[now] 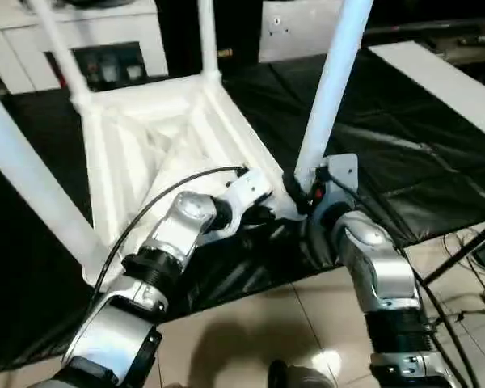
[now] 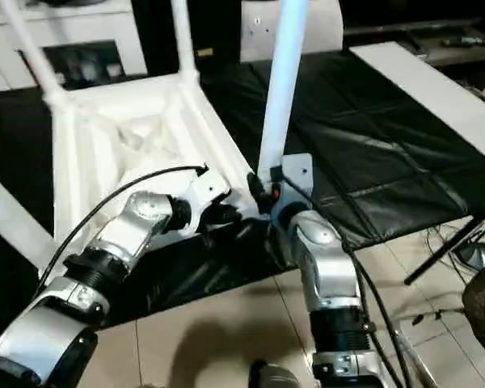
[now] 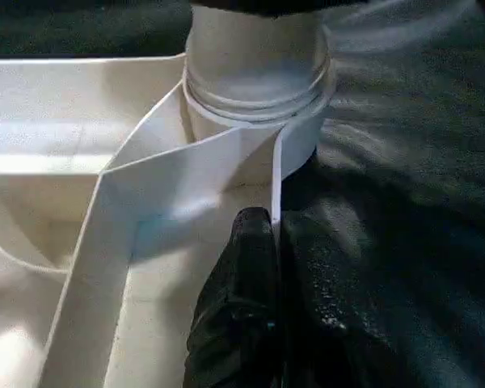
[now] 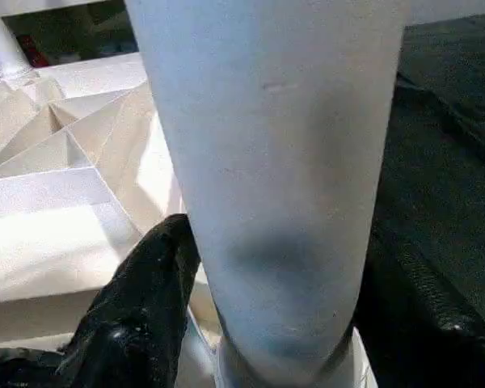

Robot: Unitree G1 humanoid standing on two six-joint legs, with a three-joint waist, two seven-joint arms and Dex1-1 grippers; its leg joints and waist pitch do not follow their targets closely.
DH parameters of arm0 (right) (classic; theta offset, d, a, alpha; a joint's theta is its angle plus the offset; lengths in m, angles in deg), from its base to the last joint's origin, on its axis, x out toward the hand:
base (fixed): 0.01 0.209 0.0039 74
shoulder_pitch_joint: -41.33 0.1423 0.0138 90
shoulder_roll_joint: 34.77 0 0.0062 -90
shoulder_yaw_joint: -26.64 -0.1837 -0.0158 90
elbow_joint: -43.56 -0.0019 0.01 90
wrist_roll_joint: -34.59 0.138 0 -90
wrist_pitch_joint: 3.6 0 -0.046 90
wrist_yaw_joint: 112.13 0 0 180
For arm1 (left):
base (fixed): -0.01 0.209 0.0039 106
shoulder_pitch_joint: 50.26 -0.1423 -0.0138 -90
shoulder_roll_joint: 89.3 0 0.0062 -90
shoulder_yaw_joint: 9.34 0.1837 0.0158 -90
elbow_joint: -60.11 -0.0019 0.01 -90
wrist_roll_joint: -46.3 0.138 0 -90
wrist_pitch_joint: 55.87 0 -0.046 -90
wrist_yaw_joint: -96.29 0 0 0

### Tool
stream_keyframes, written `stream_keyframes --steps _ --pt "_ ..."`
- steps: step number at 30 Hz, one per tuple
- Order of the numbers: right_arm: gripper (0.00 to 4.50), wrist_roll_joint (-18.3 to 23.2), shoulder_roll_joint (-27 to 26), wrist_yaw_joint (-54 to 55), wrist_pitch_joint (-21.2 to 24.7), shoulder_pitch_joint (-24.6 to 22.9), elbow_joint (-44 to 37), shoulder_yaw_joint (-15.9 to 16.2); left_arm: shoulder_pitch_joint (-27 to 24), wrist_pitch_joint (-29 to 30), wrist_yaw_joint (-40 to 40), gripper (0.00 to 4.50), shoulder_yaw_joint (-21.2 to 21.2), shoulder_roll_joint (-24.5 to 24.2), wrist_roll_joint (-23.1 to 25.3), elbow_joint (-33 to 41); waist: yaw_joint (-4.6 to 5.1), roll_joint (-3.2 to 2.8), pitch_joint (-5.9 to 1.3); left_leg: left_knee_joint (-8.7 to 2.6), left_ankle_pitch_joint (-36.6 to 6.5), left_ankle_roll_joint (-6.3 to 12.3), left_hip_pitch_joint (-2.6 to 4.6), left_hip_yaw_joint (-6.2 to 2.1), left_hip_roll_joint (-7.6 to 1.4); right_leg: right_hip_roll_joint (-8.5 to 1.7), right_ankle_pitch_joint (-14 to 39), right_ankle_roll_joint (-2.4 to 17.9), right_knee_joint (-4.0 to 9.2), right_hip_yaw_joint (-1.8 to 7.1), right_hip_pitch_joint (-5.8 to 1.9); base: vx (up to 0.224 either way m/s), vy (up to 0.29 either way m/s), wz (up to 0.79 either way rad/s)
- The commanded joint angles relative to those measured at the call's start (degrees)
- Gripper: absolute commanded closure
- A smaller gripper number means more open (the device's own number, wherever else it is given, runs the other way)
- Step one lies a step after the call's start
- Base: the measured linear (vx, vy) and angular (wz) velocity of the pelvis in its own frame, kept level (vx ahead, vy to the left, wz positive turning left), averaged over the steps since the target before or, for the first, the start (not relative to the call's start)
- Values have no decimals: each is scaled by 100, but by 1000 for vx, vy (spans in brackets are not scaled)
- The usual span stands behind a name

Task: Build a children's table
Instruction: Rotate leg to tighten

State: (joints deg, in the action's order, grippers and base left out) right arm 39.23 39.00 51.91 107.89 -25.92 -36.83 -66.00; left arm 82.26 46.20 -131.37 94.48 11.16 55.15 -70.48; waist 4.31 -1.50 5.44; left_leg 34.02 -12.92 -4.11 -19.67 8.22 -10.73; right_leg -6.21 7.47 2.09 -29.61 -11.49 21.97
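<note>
The white children's table (image 1: 158, 141) lies upside down on a black mat, ribbed underside up, with three legs (image 1: 28, 186) standing in their corner sockets. A fourth leg (image 1: 331, 89) stands upright in the near right corner socket (image 3: 259, 89). My right gripper (image 1: 307, 190) is shut around this leg just above its base, one black finger (image 4: 145, 315) on each side. My left gripper (image 1: 263, 212) is shut on the table's rim (image 3: 226, 162) beside that socket, with one finger (image 3: 246, 307) inside the rim wall and the other outside.
The black mat (image 1: 388, 162) ends at a tiled floor (image 1: 267, 323) near me. A long flat white panel (image 1: 444, 77) lies at the right, white cabinets (image 1: 105, 32) stand behind, and cables with a dark stand (image 1: 469, 242) sit at the right edge.
</note>
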Motion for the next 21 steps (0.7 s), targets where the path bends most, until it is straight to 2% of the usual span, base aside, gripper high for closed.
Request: stream_keyframes --steps 1,2,3,4,5,6,7,8,10,11,12,13,15,17,18,21 --pt "137 312 -325 -458 127 -99 13 639 74 -261 294 450 -39 181 -45 179 -49 86 -466 -373 -478 630 -85 -87 -252 -369 1682 736 218 438 -294 63 5 7" --pt "125 333 -237 -533 65 -166 -47 603 48 -370 185 450 -17 87 -49 184 -54 104 -464 -365 -476 670 -88 -72 -236 -370 1635 830 201 462 -289 59 -9 9" --pt "125 348 -115 -668 -37 -239 -112 588 24 -463 57 450 4 -15 -54 179 -85 136 -481 -334 -468 770 -106 -41 -177 -372 1628 914 178 520 -287 0 0 0" --pt "114 383 155 -963 -258 -378 -219 545 -27 -718 -273 450 61 -223 -85 162 -123 139 -532 -300 -192 922 -179 -35 -140 -385 1336 988 76 568 -347 0 0 0" --pt "101 390 202 -1015 -297 -400 -236 536 -37 -771 -338 450 72 -258 -94 160 -163 134 -535 -281 56 1128 -194 -25 -137 -368 1115 1000 54 566 -338 0 0 0" --pt "91 399 269 -1087 -351 -431 -258 524 -50 -845 -430 450 88 -308 -105 157 -176 138 -527 -275 113 1197 -190 -16 -145 -368 1059 1012 47 571 -324 0 0 0" --pt "85 404 461 -1312 -453 -491 -298 531 -65 -971 -583 450 101 -407 -123 122 -199 117 -512 -265 119 1264 -203 -14 -134 -355 1104 996 47 563 -322 0 0 0" --pt "78 404 461 -1312 -453 -491 -298 531 -65 -971 -583 450 101 -407 -123 122 -207 126 -518 -259 102 1266 -207 -13 -131 -352 1156 966 48 556 -324 0 0 0" --pt "55 418 823 -1816 -652 -586 -346 520 -104 -1274 -1010 450 126 -588 -220 75 -243 116 -513 -259 29 1235 -207 -4 -134 -333 1406 870 81 541 -317 0 0 0" --pt "55 442 954 -2011 -708 -612 -354 511 -112 -1323 -1152 450 135 -648 -250 57 -252 96 -491 -269 -84 1189 -190 1 -151 -324 1584 845 103 543 -297 0 0 0" --pt "46 442 954 -2011 -708 -612 -354 511 -112 -1323 -1152 450 135 -648 -250 57 -262 95 -478 -277 -214 1117 -187 -2 -177 -327 1771 813 124 541 -286 0 0 0" --pt "36 535 1289 -2513 -798 -638 -360 493 -88 -1525 -1526 450 183 -788 -302 -63 -267 98 -477 -284 -261 1060 -180 -1 -184 -324 1840 799 132 542 -281 0 0 0" --pt "16 610 1555 -2906 -858 -647 -360 485 -55 -1719 -1831 450 218 -893 -346 -178 -308 109 -462 -291 -457 963 -159 10 -171 -313 2088 704 175 541 -283 0 0 0" --pt "3 713 1818 -3272 -942 -653 -344 493 -12 -1942 -2121 450 256 -989 -403 -317 -378 117 -459 -301 -528 944 -131 13 -195 -318 2121 674 168 567 -260 0 0 0" --pt "3 758 1878 -3378 -931 -646 -340 495 4 -1975 -2202 450 262 -1009 -422 -346 -383 114 -457 -305 -538 928 -128 13 -199 -316 2127 687 167 566 -254 0 0 0" --pt "3 826 2058 -3709 -933 -635 -322 547 26 -2058 -2494 450 297 -1077 -458 -401 -440 130 -483 -302 -403 887 -129 14 -208 -327 1984 756 134 569 -269 0 0 0"
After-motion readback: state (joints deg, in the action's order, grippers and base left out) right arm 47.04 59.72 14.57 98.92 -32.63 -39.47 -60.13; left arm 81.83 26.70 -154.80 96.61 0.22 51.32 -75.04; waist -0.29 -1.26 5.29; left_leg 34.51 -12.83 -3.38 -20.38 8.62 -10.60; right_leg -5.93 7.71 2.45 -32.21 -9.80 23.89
